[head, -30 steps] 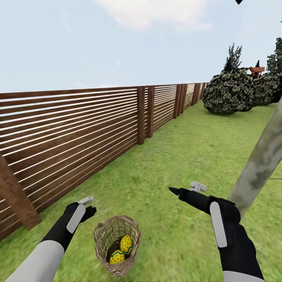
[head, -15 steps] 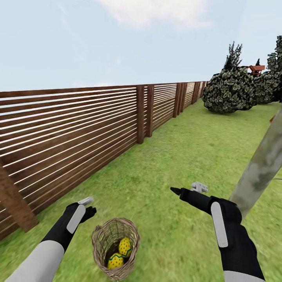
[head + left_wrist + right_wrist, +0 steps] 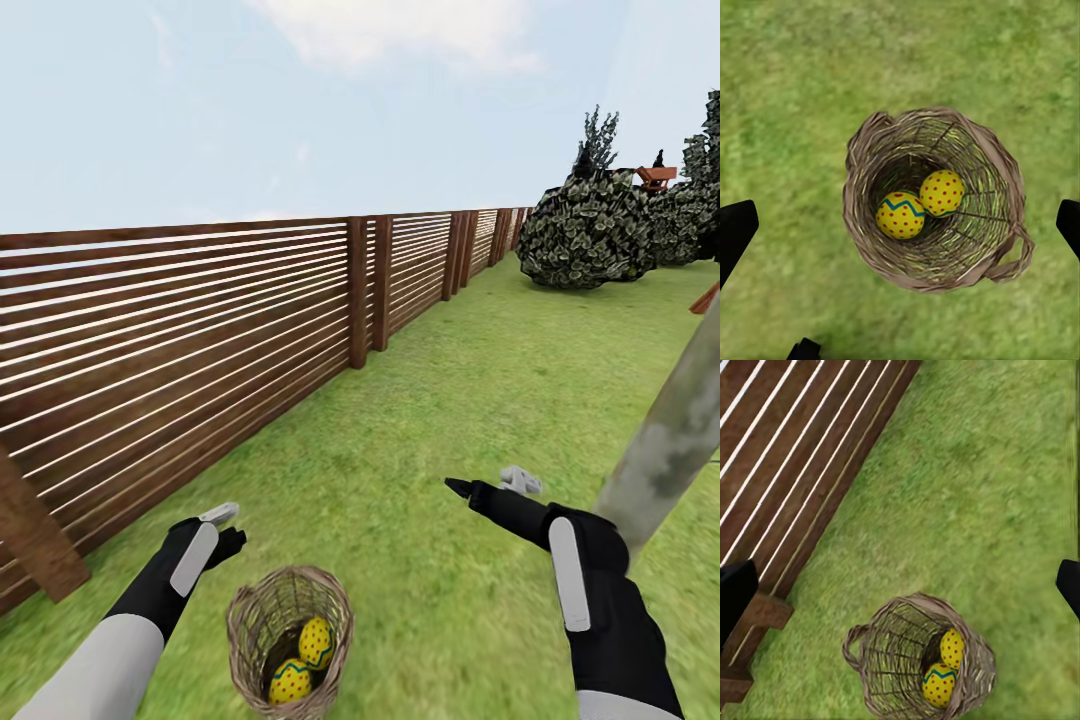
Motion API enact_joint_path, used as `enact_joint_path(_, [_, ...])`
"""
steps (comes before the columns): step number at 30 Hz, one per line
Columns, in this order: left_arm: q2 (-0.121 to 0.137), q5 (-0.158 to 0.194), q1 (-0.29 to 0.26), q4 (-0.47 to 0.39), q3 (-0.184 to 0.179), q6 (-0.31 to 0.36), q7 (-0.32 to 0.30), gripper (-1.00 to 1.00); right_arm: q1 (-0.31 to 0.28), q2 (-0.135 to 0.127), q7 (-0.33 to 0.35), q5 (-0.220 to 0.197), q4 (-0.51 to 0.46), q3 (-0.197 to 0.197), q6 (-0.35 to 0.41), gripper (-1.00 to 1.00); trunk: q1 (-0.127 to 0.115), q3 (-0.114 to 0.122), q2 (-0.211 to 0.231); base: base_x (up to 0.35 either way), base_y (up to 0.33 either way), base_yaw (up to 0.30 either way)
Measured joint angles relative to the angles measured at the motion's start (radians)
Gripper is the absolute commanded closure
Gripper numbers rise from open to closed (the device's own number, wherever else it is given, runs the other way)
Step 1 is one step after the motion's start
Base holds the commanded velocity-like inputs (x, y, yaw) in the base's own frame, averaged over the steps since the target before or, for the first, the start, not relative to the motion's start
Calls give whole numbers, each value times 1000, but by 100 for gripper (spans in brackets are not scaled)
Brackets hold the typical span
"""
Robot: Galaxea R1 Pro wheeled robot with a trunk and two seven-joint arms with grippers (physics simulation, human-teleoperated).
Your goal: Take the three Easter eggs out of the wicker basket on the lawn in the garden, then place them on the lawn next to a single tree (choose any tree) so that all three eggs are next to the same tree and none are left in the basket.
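Left claw (image 3: pixel 222 521): spread, empty, hovering above the wicker basket (image 3: pixel 862 225).
Right claw (image 3: pixel 490 485): spread, empty, near the tree (image 3: pixel 668 440).
Easter eggs: two visible (image 3: pixel 900 215) (image 3: pixel 942 193), touching, inside the basket.
Basket: on the lawn (image 3: pixel 480 380), near the wooden fence (image 3: pixel 200 320).

Black forearms (image 3: pixel 600 610), white panels, grey sleeves
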Motion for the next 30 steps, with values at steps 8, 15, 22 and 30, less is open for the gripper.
enact_joint_path(8, [0, 0, 0, 0, 0, 0, 0, -100, -5, 0, -6, 4, 2, -51, 54, -100, 0, 0, 0, 61, 5, 0])
enact_joint_path(15, [-1, 0, 0, 1, -1, 0, -1, -100, -6, 0, -8, 3, 1, -56, 54, -100, 0, 0, 0, 53, -59, 0])
enact_joint_path(22, [0, 0, 0, 1, -1, 0, -1, -100, -6, 0, -8, 0, 1, -56, 54, -100, 0, 0, 0, 7, -8, -38])
enact_joint_path(30, [0, 0, 0, 1, 0, 0, -1, -100, -6, 0, -8, 1, 0, -57, 54, -100, 0, 0, 0, 1, 140, -232])
